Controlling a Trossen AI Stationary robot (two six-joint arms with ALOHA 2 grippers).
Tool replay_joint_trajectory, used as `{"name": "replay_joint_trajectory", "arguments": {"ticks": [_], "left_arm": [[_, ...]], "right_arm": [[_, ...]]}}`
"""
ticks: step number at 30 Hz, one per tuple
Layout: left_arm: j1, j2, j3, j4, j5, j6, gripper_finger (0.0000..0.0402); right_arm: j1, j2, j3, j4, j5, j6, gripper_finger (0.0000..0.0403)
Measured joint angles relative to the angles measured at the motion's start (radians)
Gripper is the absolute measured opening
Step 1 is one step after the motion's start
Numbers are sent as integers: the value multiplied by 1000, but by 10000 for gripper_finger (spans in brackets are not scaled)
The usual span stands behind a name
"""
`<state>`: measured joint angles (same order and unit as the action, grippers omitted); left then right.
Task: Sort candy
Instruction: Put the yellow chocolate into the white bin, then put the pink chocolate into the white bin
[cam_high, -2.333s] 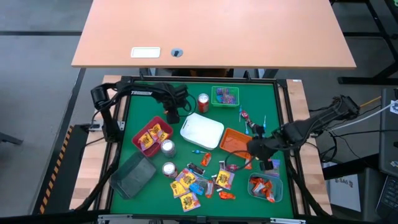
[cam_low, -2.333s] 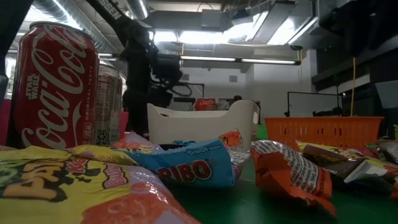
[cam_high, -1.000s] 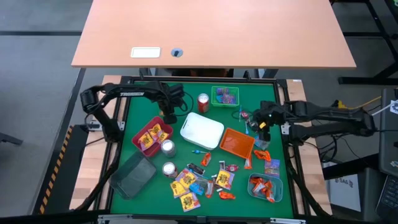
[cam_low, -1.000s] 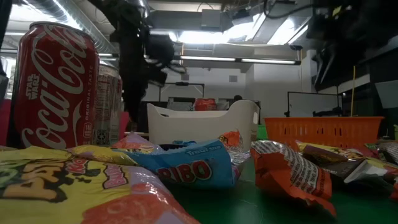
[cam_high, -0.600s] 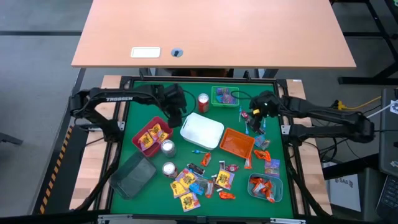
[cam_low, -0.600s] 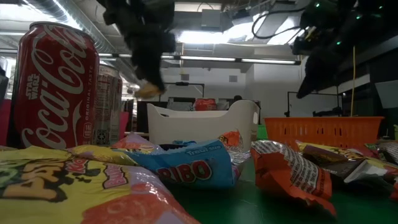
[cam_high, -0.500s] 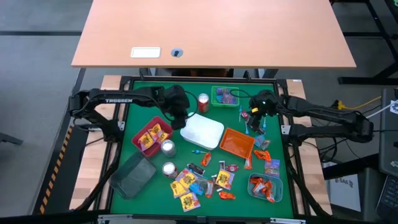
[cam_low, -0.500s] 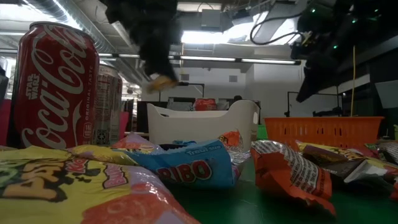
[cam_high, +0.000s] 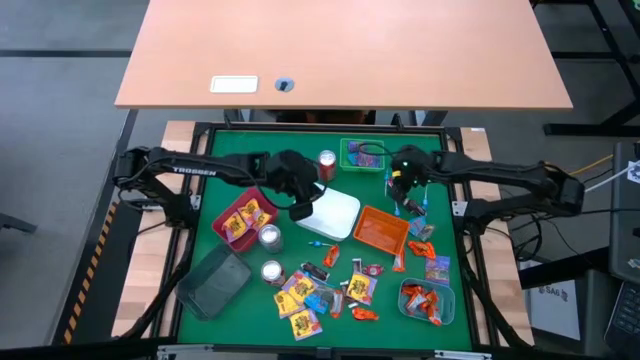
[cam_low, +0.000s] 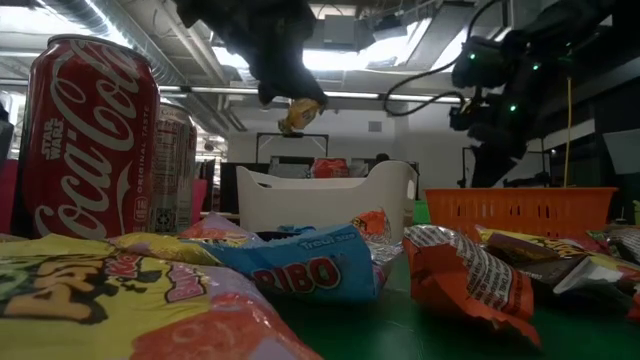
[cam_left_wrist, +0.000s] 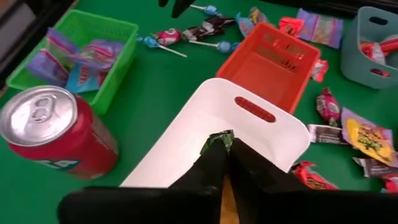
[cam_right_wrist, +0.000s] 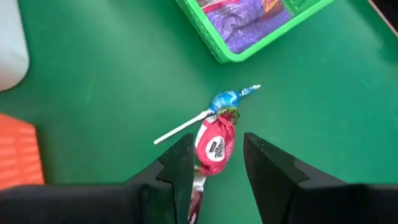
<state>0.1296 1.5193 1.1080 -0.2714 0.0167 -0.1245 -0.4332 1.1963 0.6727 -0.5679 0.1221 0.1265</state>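
Pincer of the left arm grips a small yellowish candy piece above the empty white tray; right pincer gapes over a red lollipop; most sweets remain loose on the green table

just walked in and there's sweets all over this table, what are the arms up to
The robot is sorting candy into trays. The left gripper hangs over the white tray, pinching a small wrapped candy. The right gripper, fingers open, hovers over a red lollipop on the green mat beside the green tray. Loose candy lies along the mat's near side.
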Motion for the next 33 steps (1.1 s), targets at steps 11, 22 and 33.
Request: {"name": "replay_joint_trajectory", "arguments": {"ticks": [11, 22, 33], "left_arm": [[-26, 0, 0, -4, -75, 3, 108], [-28, 0, 0, -5, -75, 0, 112], [-63, 0, 0, -5, -76, 3, 112]], "right_arm": [[0, 132, 0, 30, 18, 0, 137], [0, 253, 1, 54, 24, 0, 137], [1, 285, 3, 54, 16, -3, 79]]}}
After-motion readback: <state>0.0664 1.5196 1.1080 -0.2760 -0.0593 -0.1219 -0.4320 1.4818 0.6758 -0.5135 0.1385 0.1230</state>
